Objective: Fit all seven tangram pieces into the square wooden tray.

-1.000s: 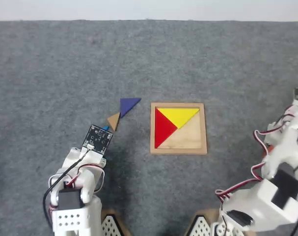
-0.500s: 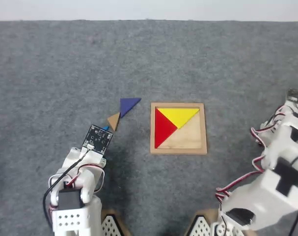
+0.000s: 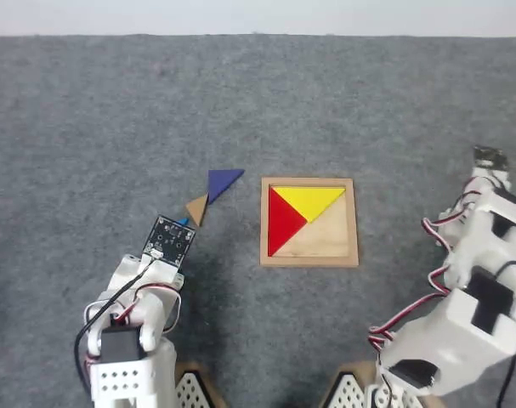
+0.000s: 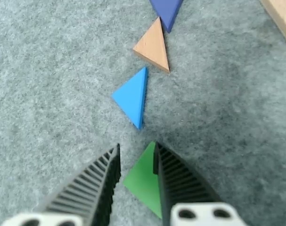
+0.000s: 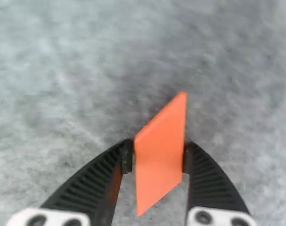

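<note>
Item: your right gripper (image 5: 157, 155), pinched tight on orange piece (image 5: 164, 122). Item: your left gripper (image 4: 136, 150), slightly parted, empty, over green square (image 4: 145, 181).

The square wooden tray (image 3: 353, 223) lay on the tabletop (image 3: 113, 102), holding the far large triangle (image 3: 309, 201) along its back rim and the left large triangle (image 3: 283, 223) along its left rim. Left of it, the medium triangle (image 3: 221, 181) and small triangle (image 3: 197, 207) lined up toward the left hand (image 4: 136, 148).
</note>
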